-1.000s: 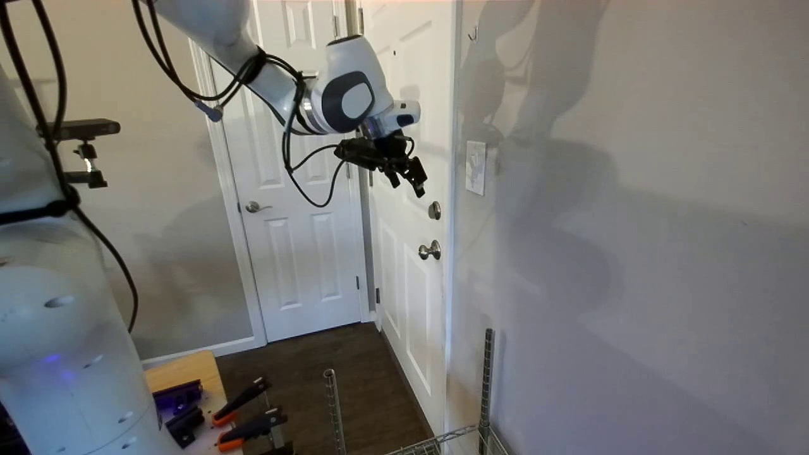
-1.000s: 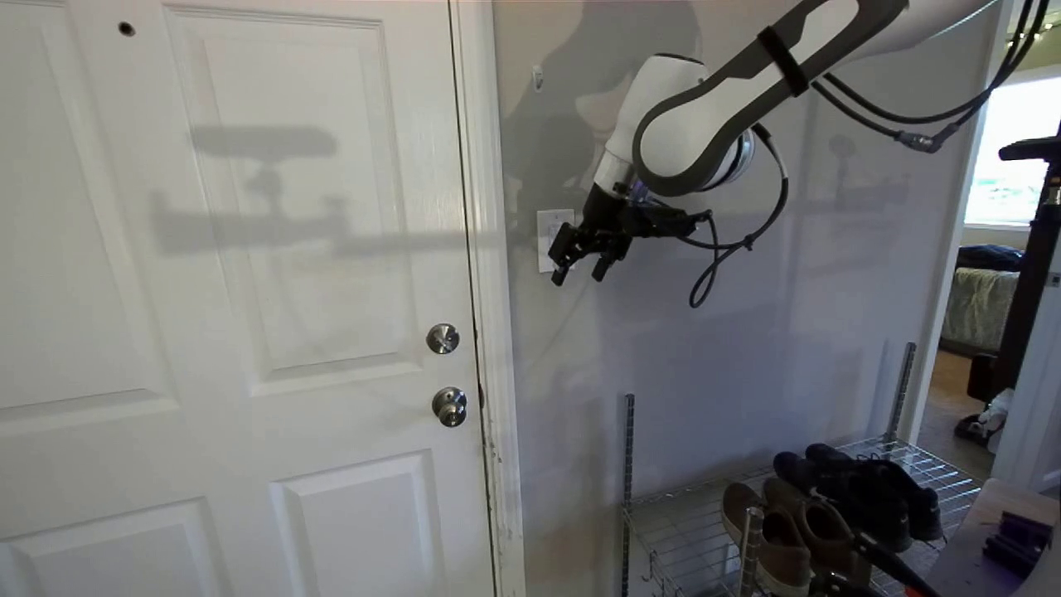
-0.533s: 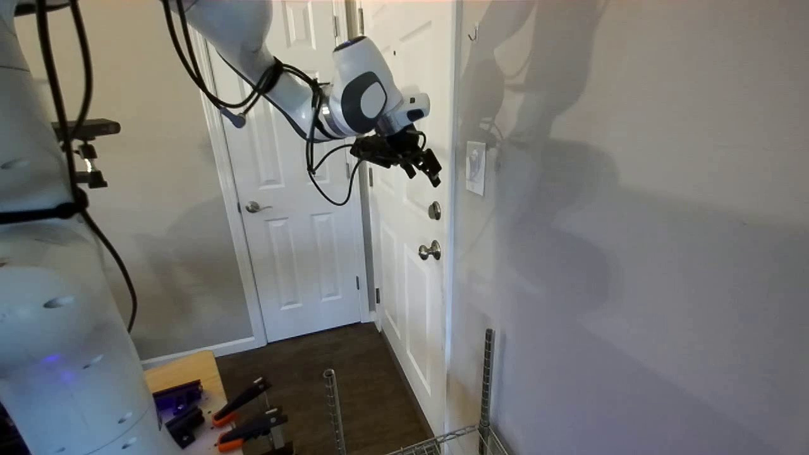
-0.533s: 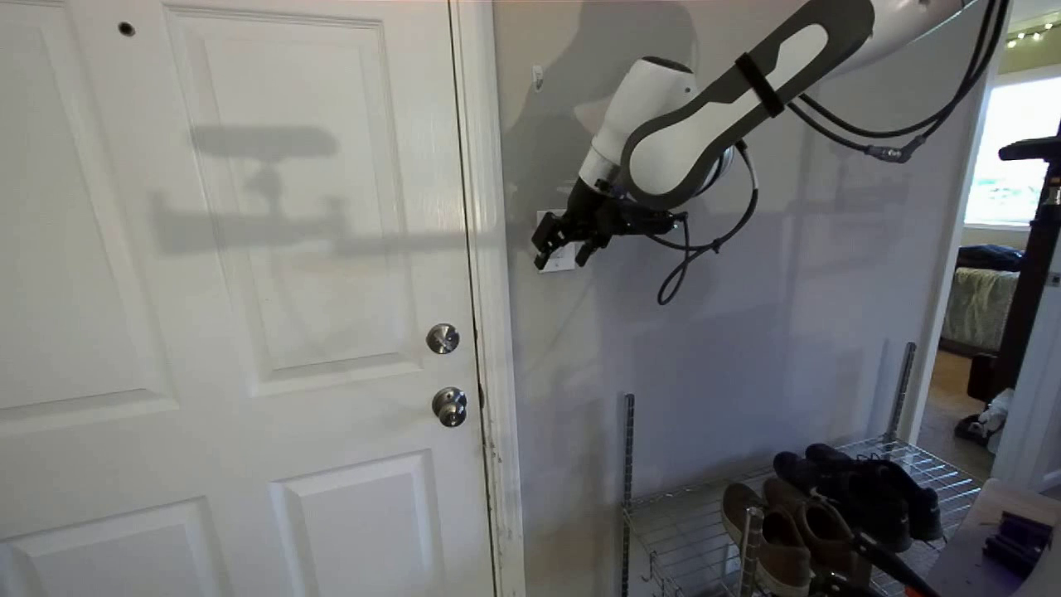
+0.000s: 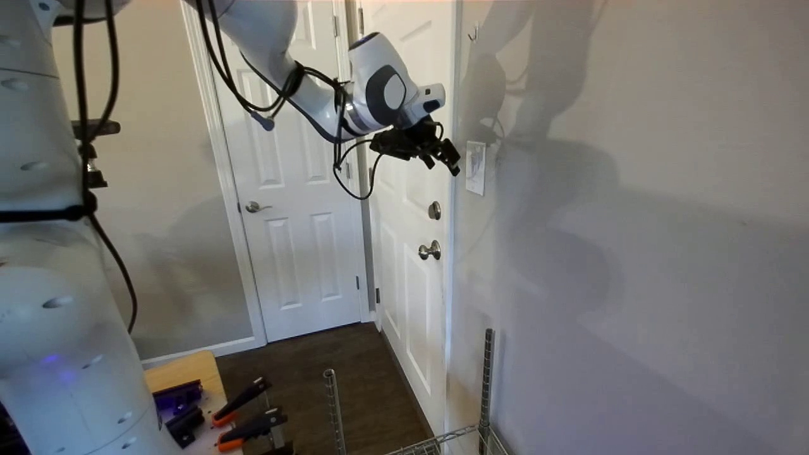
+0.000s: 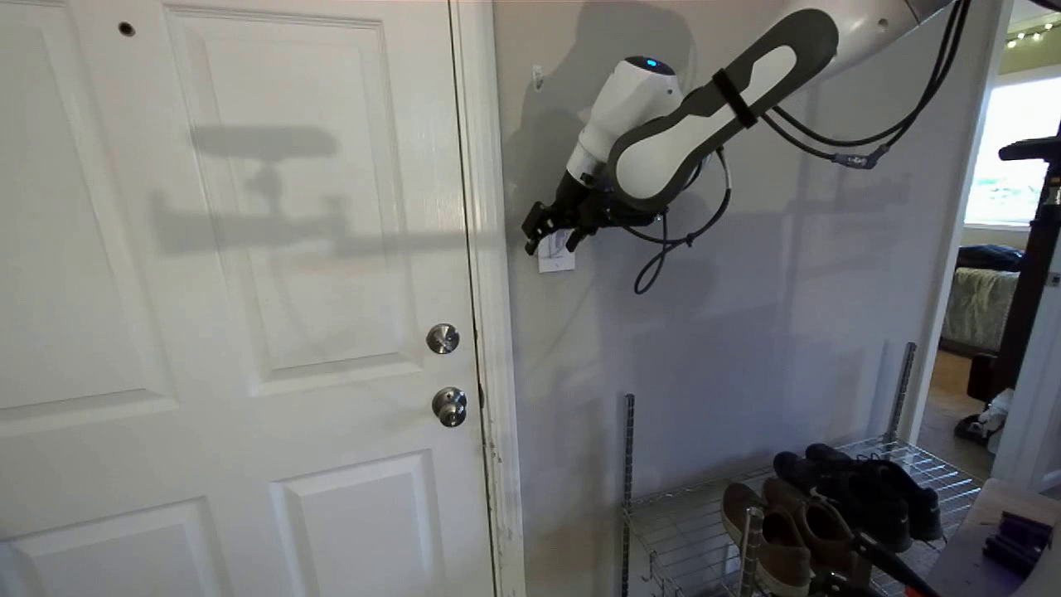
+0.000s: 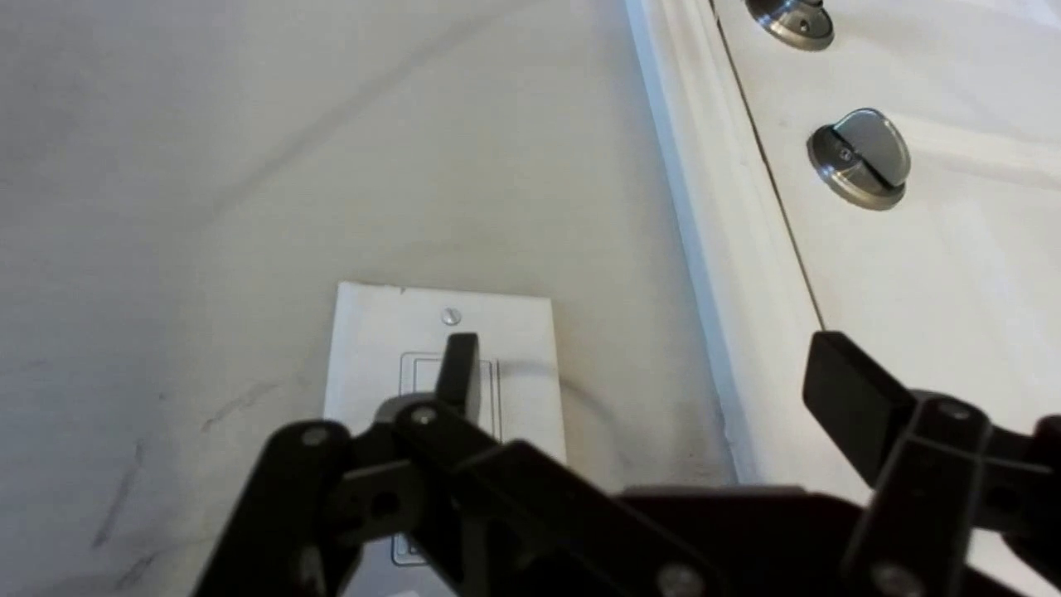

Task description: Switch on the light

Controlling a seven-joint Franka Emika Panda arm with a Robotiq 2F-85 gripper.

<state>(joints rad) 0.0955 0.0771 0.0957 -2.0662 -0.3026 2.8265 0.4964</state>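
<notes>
The light's switch is a white upright wall plate, seen in both exterior views (image 5: 475,168) (image 6: 556,261) and in the wrist view (image 7: 373,340). The wrist view shows a screw near the plate's edge and a rectangular outline in its middle. No lamp is in view. My gripper (image 7: 651,377) is open and empty, its two black fingers wide apart. It also shows in both exterior views (image 5: 444,167) (image 6: 551,247), beside the plate. In the wrist view one finger (image 7: 458,373) overlaps the plate and hides part of its middle. I cannot tell whether it touches.
A white door with a round knob (image 5: 430,250) and a deadbolt (image 7: 862,159) is beside the plate, behind a raised door frame (image 6: 489,290). A wire rack (image 6: 688,514) with shoes stands below along the wall. A small hook (image 6: 537,78) is above the plate.
The arm has moved toward the wall and the switch plate, and the gripper has risen slightly. The gripper stays open.
</notes>
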